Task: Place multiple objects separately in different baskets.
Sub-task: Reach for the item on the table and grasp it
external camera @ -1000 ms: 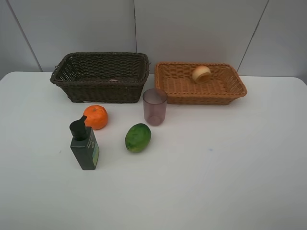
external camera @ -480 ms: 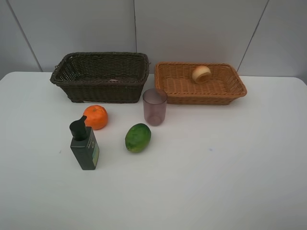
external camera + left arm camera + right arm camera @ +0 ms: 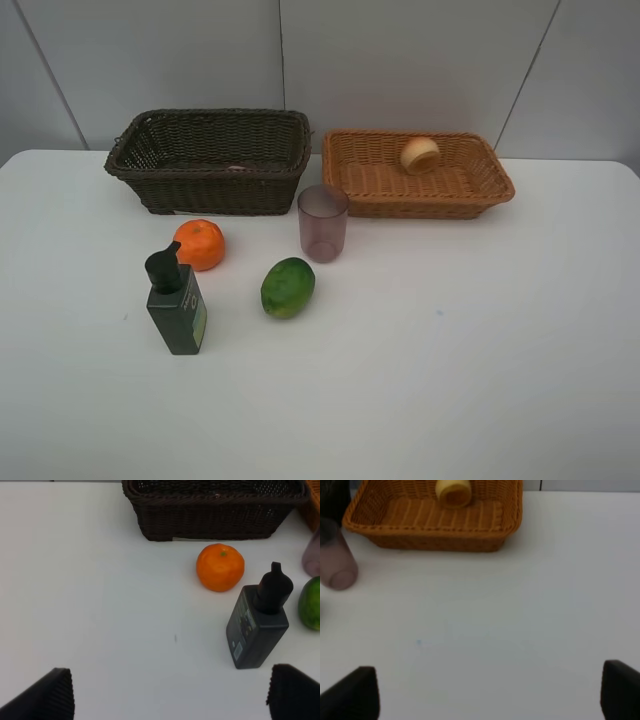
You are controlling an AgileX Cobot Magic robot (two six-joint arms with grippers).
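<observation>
Along the far edge of the bench [image 3: 480, 350], two baskets stand side by side, and both grippers are wide open and empty.
You can see the dark brown basket [image 3: 220, 185] nearer the far left corner and the orange-tan basket [image 3: 420, 205] on its right, with a pale yellow rounded item [image 3: 420, 154] lying inside by the far wall. The mauve cup [image 3: 323, 222] stands upright before the gap between them. The tangerine [image 3: 200, 244] lies before the dark basket, the pump bottle [image 3: 177, 305] stands just beside it toward the front edge, and the green fruit [image 3: 288, 287] lies near the cup. The left gripper [image 3: 172, 700] and right gripper [image 3: 487, 695] hold nothing.
</observation>
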